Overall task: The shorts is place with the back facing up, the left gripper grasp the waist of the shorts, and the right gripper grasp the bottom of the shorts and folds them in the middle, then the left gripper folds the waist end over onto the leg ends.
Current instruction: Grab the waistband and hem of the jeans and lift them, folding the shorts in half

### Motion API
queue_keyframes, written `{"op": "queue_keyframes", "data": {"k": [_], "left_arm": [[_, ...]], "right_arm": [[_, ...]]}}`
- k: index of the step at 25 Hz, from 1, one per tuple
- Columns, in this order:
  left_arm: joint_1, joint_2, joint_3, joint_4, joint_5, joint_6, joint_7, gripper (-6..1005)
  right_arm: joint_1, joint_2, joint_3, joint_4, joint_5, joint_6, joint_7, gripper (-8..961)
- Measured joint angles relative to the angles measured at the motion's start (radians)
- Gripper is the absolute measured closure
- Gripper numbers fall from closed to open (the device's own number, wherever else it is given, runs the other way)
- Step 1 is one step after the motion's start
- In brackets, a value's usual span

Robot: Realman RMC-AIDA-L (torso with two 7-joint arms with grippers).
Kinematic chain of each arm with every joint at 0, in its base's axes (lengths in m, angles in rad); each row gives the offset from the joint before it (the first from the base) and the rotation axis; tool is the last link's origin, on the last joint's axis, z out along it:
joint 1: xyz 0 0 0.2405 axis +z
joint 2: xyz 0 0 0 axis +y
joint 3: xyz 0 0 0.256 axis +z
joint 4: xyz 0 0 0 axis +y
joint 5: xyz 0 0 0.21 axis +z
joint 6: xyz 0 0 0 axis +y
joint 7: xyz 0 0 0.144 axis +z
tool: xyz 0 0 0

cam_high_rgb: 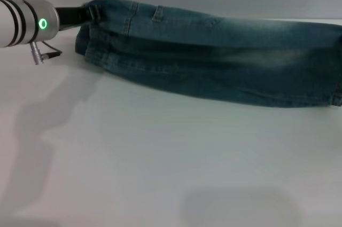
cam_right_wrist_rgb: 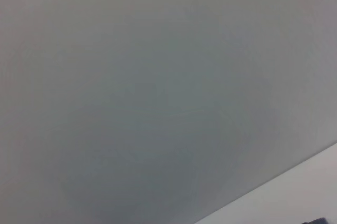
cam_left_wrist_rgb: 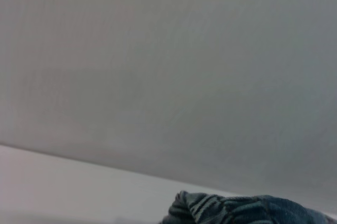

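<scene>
Shorts folded lengthwise, left gripper at the waist end

The shorts (cam_high_rgb: 214, 56) lie as a long strip across the white bench (cam_high_rgb: 160, 157). The left gripper (cam_high_rgb: 88, 12) sits right at the waist (cam_high_rgb: 93, 29); its fingers are clenched on the cloth. Right gripper isn't visible from the head view.

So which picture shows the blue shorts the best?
The head view. There the shorts stretch across the white table, folded long, with the left tool at their left end. The left wrist view shows only a bunched denim bit. The right wrist view shows at most a tiny dark speck at its corner.
</scene>
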Motion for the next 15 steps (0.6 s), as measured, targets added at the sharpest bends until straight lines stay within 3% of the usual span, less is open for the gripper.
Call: {"op": "queue_keyframes", "data": {"k": [8, 10, 15], "left_arm": [[-0.017, -0.001, 0.004, 0.085, -0.202, 0.07, 0.182, 744], [-0.023, -0.001, 0.003, 0.095, -0.216, 0.071, 0.196, 741], [-0.025, 0.0, 0.002, 0.1, -0.228, 0.065, 0.205, 510]], "right_arm": [[0.024, 0.001, 0.001, -0.049, 0.029, 0.023, -0.095, 900], [0.029, 0.001, 0.0, -0.055, 0.028, 0.028, -0.1, 815], [0.018, 0.001, -0.001, -0.057, 0.027, 0.038, -0.116, 646]]}}
